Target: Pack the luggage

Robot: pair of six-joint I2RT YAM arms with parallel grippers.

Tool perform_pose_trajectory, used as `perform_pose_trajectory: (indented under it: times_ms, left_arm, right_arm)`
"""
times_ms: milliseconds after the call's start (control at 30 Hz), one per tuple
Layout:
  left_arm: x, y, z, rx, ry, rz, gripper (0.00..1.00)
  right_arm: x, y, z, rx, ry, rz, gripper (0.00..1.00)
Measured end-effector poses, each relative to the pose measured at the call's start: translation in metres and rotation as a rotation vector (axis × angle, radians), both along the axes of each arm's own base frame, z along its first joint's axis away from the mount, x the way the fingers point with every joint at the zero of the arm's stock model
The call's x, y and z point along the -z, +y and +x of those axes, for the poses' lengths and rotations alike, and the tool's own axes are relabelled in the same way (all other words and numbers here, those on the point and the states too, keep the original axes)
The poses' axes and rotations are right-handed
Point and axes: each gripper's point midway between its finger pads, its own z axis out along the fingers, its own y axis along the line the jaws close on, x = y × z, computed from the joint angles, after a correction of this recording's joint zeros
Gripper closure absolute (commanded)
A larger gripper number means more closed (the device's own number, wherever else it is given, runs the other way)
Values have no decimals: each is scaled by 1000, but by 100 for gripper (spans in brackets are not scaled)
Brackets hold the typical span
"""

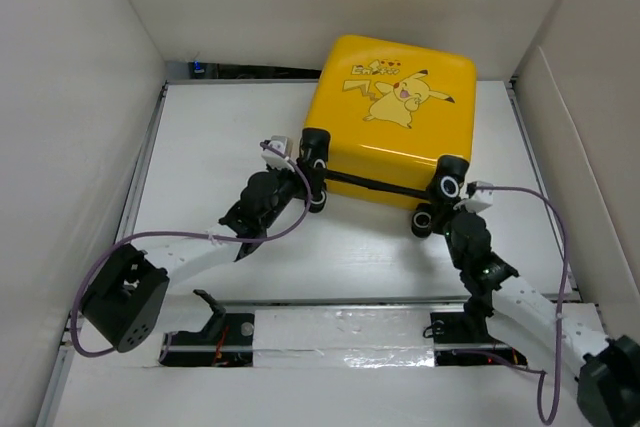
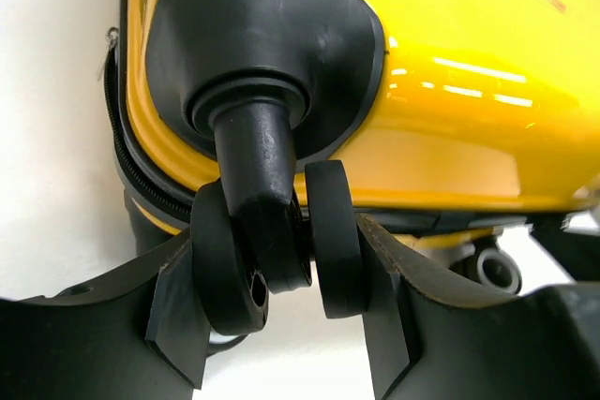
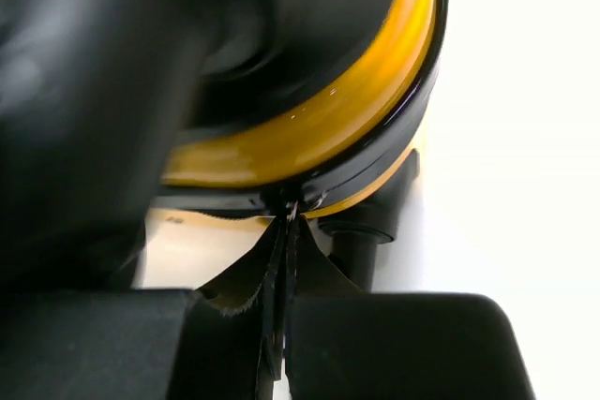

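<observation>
The left hand (image 1: 308, 185) reaches from the seven o'clock side of the white bench (image 1: 220, 127) to the near-left corner of the luggage (image 1: 400, 117); in its wrist view, its fingers (image 2: 178, 306) stand at a middling width, one on each side of the black twin wheel (image 2: 336, 241), pressed against the two discs so that the luggage is held by that wheel. The luggage lies flat and shut on the bench at about one o'clock from the middle, cartoon face up, with its wheeled edge turned toward six o'clock and the black zip seam (image 3: 375, 152) running between the wheels. The right hand (image 3: 284, 250) comes in from five o'clock to the near-right corner; its fingertips (image 3: 239, 283) are pressed tight together with their tips right at the seam; they may be pinching a zip pull there, but the view is too close and dark to be sure.
</observation>
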Motion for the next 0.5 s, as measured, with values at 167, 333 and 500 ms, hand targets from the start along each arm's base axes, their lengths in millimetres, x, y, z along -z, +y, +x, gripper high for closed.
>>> perform_pose_trajectory:
  times_ms: [167,333,500]
  left_arm:
    - [-5,2,12,-95,-9,-101,100]
    - [-11,-59,-26,133,41,-223,100]
    - [-5,-104,-74,347,160,-277,100]
  right_arm:
    - [-2,19,2,90,-30,-144,100]
    - [-12,105,2,-118,-75,-260,100]
    - [1,157,-5,-252,-93,-269,100]
